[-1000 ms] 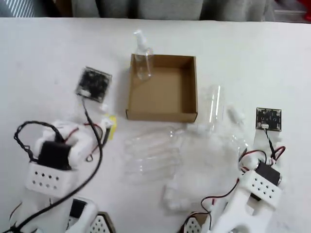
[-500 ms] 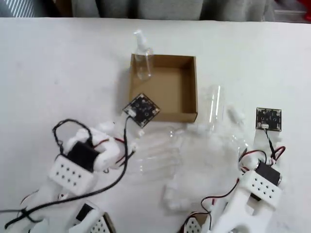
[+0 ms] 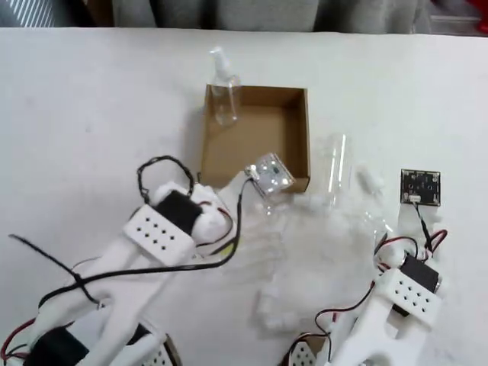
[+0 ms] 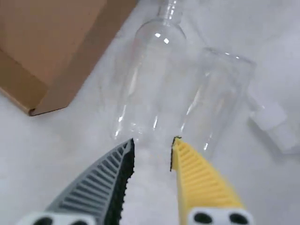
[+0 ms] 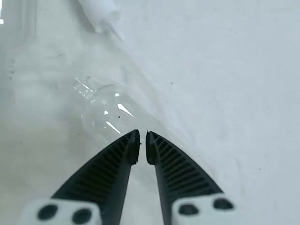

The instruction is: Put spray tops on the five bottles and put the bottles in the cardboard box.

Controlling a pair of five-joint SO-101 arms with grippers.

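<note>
Bottles [image 3: 259, 244] before cardboard box [image 3: 258, 145]

The cardboard box [image 4: 56, 47] is seen as matt brown paperboard, with a dull, slightly fibrous face. The bottles [image 4: 145, 75] are made of clear, glossy plastic, and bright glints are caught on their smooth walls. A spray top [image 4: 273, 123] is shown in white, opaque plastic. The left gripper [image 4: 153, 142] is moulded in matt plastic with ribbed inner faces, as is the right gripper [image 5: 142, 143]. The table [image 3: 84, 99] is presented as a smooth, matt white surface.
</note>
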